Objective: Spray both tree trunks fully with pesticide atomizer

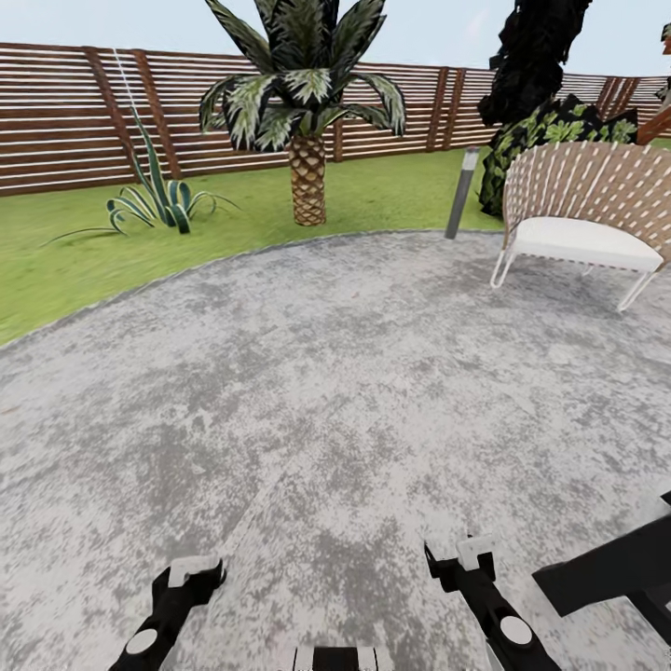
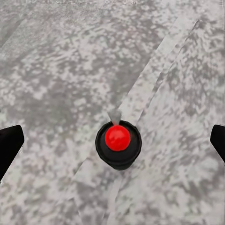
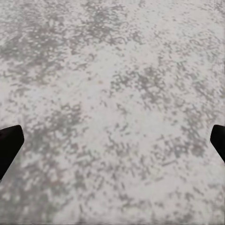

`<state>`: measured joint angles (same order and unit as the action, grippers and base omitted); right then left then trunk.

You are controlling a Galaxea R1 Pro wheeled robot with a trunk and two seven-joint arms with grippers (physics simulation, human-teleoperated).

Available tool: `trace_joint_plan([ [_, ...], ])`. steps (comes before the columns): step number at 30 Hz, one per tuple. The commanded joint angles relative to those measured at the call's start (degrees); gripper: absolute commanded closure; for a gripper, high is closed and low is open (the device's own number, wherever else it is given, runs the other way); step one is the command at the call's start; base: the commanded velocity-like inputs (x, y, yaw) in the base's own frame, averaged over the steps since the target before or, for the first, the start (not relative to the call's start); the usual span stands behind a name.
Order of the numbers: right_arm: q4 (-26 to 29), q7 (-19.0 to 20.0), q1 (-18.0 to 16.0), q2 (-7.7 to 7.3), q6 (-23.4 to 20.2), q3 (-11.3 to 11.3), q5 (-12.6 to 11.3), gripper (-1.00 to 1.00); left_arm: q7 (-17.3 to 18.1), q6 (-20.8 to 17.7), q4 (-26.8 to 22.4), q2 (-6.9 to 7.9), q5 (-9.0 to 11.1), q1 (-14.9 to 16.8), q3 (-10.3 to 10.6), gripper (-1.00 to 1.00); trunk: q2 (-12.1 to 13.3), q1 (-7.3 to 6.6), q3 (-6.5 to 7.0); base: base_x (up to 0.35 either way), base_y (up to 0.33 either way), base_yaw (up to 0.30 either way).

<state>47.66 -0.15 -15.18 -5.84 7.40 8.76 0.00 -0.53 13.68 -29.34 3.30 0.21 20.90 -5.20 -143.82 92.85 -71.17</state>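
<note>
The pesticide atomizer (image 2: 117, 140), a dark bottle with a red top, stands upright on the grey paved floor (image 1: 326, 373). In the left wrist view I look straight down on it. My left gripper (image 2: 115, 141) is open above it, with one black finger (image 2: 10, 143) on each side and well apart from the bottle. In the head view my left gripper (image 1: 191, 570) hangs low at the near edge. My right gripper (image 1: 463, 550) is open over bare paving (image 3: 112, 93), holding nothing. The trees and the pesticide are out of the right wrist view.
A short palm (image 1: 308, 177) and an agave (image 1: 158, 200) grow on the lawn (image 1: 75, 261) ahead. A slatted wooden fence (image 1: 56, 121) stands behind them. At the right are a lamp post (image 1: 461, 196), a wicker chair (image 1: 587, 224), a leafy bush (image 1: 550, 130) and a black cypress (image 1: 531, 56).
</note>
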Motion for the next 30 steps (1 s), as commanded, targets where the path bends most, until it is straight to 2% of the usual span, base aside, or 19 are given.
trace_joint_plan([
  [1, 0.0, 0.0, 0.0, -0.04, 0.2, 0.1, 0.0, -1.00, -0.1, 1.2, -0.1, -0.03, 0.0, 0.0, -0.1, -1.00, 0.0, 0.01, -0.36, 0.000, 0.000, 0.000],
  [9, 0.0, 0.0, 0.0, -0.04, 0.2, 0.2, 0.0, -1.00, -2.2, 2.2, -0.1, 0.02, 0.0, 0.0, -0.2, -1.00, -0.1, 0.22, -2.74, 0.000, 0.000, 0.000],
  [22, 0.0, 0.0, 0.0, -0.06, 0.2, 0.2, 0.0, -1.00, -2.3, 2.3, -0.1, 0.04, 0.0, 0.0, -0.3, -1.00, -0.1, 0.22, -2.80, 0.001, 0.000, 0.000],
  [30, 0.1, 0.0, 0.0, -0.05, 0.2, 0.2, 0.0, -1.00, -2.3, 2.4, -0.1, 0.04, 0.0, 0.0, -0.3, -1.00, -0.1, 0.22, -2.80, 0.094, -0.052, 0.000],
])
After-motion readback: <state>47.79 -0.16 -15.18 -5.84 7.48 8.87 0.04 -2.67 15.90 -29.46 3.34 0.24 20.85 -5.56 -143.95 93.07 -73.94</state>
